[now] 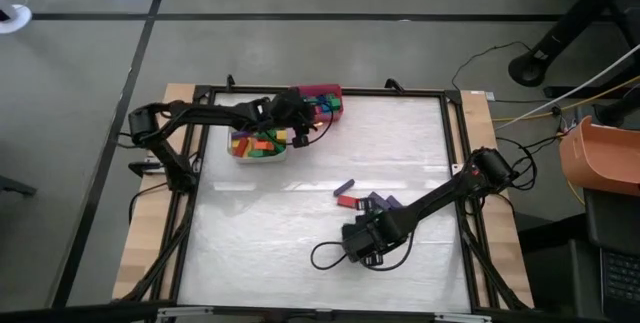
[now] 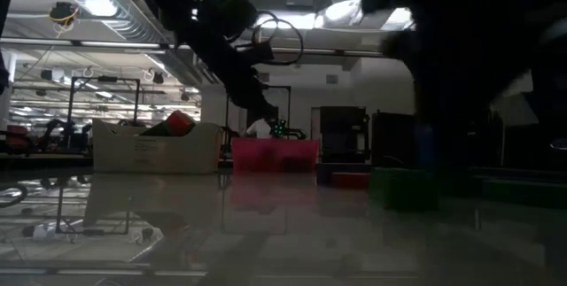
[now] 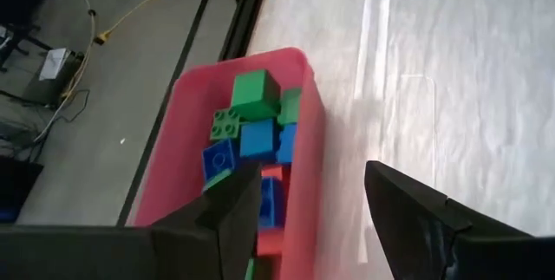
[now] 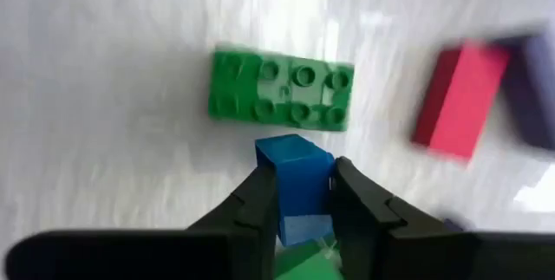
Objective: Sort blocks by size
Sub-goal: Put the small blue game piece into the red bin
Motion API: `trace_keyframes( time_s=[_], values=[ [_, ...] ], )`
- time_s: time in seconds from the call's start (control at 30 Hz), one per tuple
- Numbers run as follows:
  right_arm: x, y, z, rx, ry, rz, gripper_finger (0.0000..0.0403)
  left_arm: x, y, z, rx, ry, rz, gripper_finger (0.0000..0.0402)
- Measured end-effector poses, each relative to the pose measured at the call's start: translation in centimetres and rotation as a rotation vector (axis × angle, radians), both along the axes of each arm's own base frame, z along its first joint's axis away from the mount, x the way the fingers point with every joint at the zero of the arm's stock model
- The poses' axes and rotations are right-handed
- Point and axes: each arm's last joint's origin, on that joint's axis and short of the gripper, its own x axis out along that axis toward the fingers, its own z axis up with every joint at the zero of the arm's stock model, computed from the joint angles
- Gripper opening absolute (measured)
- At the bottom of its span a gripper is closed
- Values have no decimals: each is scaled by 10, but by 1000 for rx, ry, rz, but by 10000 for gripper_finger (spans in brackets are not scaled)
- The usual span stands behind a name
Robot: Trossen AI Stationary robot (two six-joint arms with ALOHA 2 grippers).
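Right hand (image 4: 303,195), low centre of the right wrist view: fingers pinched on a small blue block (image 4: 295,180), one finger on each side, block standing upright between them. I read that as a grip, not a hover. In the high view this hand (image 1: 362,246) sits lower centre of the frame, over the table (image 1: 260,253).

Just past the held block: a long green block (image 4: 281,89), long axis running across the frame, square-on to the fingers. It lies flat, studs up, close to the blue one but I can't tell if they touch. Further out, upper right of that view, a red block (image 4: 460,98), tilted, with a purple block (image 4: 533,89) beside it. High view shows these loose pieces as a small scatter (image 1: 362,201) just above the right hand.

What the next move turns on, by my judgement: the blue piece is a short one, and the red bin (image 3: 299,124) holding other short blocks lies far off, top centre of the high view, well apart from the right hand. The left hand (image 3: 312,202) hangs right over that bin's rim, fingers spread, nothing between them. White bin (image 1: 258,145) of mixed blocks sits beside it, to the left.

So a long carry up-frame for the right arm.
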Motion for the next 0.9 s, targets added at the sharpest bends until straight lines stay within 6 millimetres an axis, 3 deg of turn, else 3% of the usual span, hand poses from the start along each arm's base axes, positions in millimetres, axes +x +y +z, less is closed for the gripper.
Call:
trace_keyframes(
  time_s=[0.17,0.33,0.6,0.9],
  values=[
    [19,-15,27,-109,-62,100,92,-14,-6,12,-51,36,28,188],
    [40,-51,43,-336,-100,190,80,-32,-14,21,-141,93,85,187],
    [70,-157,49,-566,-59,176,91,-55,-44,18,-355,277,123,185],
    [81,-289,64,-619,-223,66,93,-48,-90,14,-448,329,-14,177]
  ],
)
